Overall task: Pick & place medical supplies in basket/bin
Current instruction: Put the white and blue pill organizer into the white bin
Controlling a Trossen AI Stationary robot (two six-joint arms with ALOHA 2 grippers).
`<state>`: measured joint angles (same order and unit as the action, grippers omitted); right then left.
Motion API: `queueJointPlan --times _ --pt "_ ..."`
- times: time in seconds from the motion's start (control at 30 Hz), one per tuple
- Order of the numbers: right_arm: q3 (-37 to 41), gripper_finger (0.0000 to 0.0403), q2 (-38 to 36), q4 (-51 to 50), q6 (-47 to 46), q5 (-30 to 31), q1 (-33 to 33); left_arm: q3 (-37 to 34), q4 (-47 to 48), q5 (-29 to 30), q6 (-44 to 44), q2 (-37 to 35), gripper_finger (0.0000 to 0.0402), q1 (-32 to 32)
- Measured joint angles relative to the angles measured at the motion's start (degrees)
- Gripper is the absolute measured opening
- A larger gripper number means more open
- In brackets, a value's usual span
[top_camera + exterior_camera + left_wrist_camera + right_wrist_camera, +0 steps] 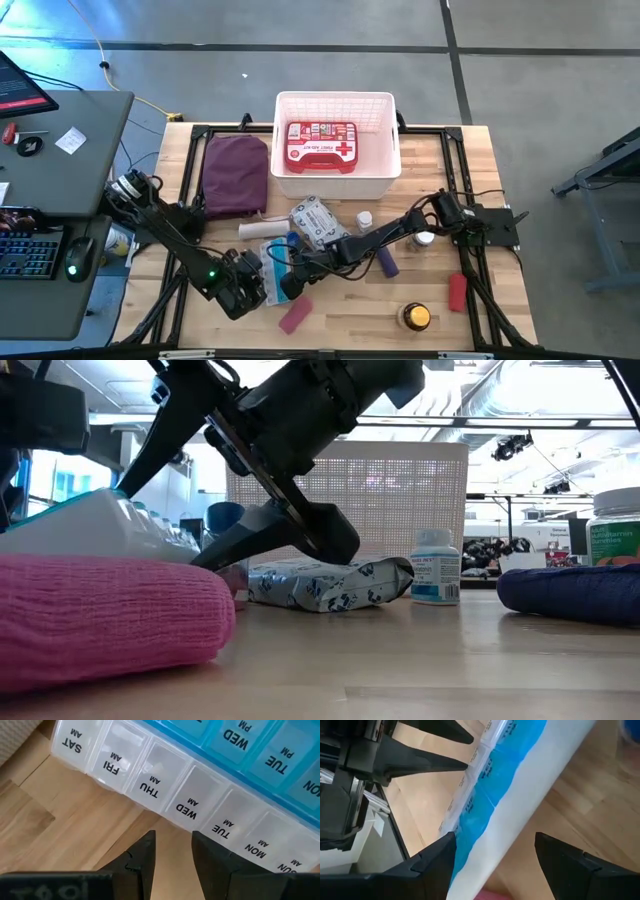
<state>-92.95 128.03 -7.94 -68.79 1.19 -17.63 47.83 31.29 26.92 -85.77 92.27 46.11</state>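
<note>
Pink roll [295,316]: lies nearest the table's front edge, left of its middle; it fills the near left of the low view [110,615].
Amber jar [416,317]: stands near the front edge, toward the right corner.
Red roll [458,291]: lies by the table's right edge, a little farther back than the jar.
Pill organizer [200,775]: a long box of clear and blue lidded cells marked with days, lying on the wood near the front, between the two grippers.
Left gripper [248,287]: low over the table just beside the organizer's clear AM row; its fingers [142,857] stand slightly apart with bare wood between them, gripping nothing.
Right gripper [297,275]: reaches in from the right and straddles the organizer, fingers [432,862] spread wide on either side; whether they press on it I cannot tell.
Purple roll [386,262]: lies right of the table's middle, beside the right arm.
Wipes packet [318,222]: grey-white, crumpled, at mid-table just before the bin.
Small bottle [436,579]: white with blue label, upright beside the packet.
Maroon pouch [236,175]: lies toward the back left of the table, beside the bin.
Bin [383,110]: white, slotted, at the middle of the back edge.
First-aid case [321,146]: red with a white cross, lying flat inside the bin.
</note>
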Motion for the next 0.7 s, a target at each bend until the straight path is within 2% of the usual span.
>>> queueJointPlan --times 0.23,0.33,0.53,0.7 --pt "0.02 0.0259 0.11 0.83 -2.78 5.40 0.07 0.00 -0.07 0.76 -0.66 0.00 0.0161 0.00" --pt "0.02 0.0259 0.85 4.41 -4.06 6.76 0.08 0.00 -0.02 0.92 -1.23 0.00 0.0161 0.00" --pt "0.09 0.0259 5.52 16.06 -11.09 0.96 0.13 -0.46 -0.70 1.74 -1.84 0.04 0.0161 0.00" --pt "0.13 0.0257 6.20 16.33 -10.19 -1.84 0.11 -1.31 -1.19 0.64 -3.94 0.04 0.0161 0.00"
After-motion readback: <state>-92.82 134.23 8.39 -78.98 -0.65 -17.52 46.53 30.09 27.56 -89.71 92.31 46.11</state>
